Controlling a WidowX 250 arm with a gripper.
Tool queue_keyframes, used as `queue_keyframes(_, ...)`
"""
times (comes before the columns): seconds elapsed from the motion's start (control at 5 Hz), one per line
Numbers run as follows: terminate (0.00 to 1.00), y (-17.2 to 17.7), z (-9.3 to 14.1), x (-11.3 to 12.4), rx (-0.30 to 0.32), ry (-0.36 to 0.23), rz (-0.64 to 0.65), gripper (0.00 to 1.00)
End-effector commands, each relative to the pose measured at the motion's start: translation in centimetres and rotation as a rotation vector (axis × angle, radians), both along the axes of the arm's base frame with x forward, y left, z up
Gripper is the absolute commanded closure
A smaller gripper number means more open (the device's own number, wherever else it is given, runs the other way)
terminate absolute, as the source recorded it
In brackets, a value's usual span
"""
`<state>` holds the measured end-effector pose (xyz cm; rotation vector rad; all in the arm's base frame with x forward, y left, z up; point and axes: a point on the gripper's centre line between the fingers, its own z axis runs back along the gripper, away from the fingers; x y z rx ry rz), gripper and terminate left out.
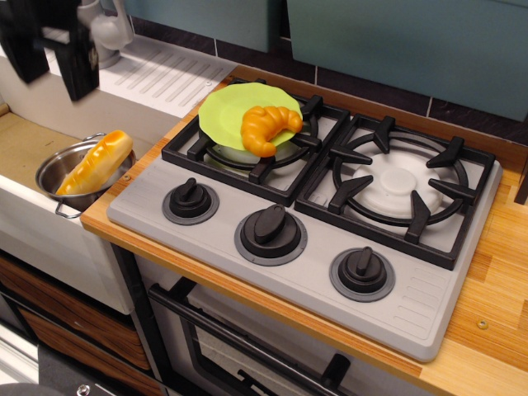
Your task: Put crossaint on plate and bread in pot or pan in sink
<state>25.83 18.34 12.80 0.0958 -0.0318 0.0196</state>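
The golden-orange crossaint (pixel 268 125) lies on the lime-green plate (pixel 227 111), which rests on the left burner of the stove. The long bread (pixel 95 162) leans inside the shiny steel pot (pixel 51 177), one end sticking out over its rim. The pot stands in the sink (pixel 29 140) at its right side. My gripper (pixel 49 54) is raised at the top left, above the sink and well clear of the pot. Its two black fingers (pixel 81 62) hang apart with nothing between them.
A grey tap (pixel 103 33) and a ribbed white drainboard (pixel 161 70) sit behind the sink. The grey stove has black grates (pixel 400 190) and three knobs (pixel 271 227) in front. A wooden counter (pixel 495 272) runs along the right.
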Motion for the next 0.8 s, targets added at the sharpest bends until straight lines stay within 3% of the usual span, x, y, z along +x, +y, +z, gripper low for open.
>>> queue_keyframes(0.0, 0.00, -1.44, 7.96, 1.19, 0.073, 0.015, -0.010, 0.00)
queue_keyframes(0.4, 0.00, -1.44, 7.96, 1.19, 0.073, 0.015, -0.010, 0.00)
queue_keyframes(0.6, 1.00, -1.44, 7.96, 1.19, 0.073, 0.015, -0.010, 0.00)
